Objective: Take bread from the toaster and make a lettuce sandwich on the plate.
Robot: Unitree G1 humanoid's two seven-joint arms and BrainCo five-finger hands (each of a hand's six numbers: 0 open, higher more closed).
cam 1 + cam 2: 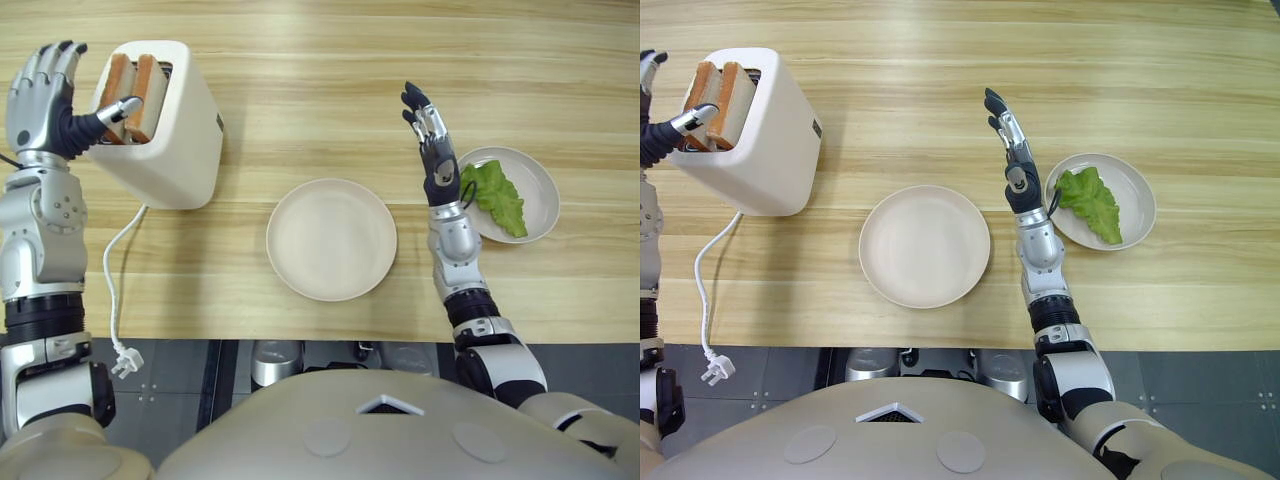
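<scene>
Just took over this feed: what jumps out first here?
The white toaster sits far left with two bread slices standing in its slots, and the left hand is open beside it, thumb at the bread. An empty plate lies in the centre; right of it the right hand stands open next to a smaller plate holding a lettuce leaf.

Head stereo pair, looking steeply down, sharing the table [350, 90]

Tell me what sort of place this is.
Probably a staged kitchen worktop for robot trials rather than a home kitchen. A wooden table carries a toaster with bread in it, an empty plate and lettuce on a dish. The toaster's plug lies unplugged.
</scene>
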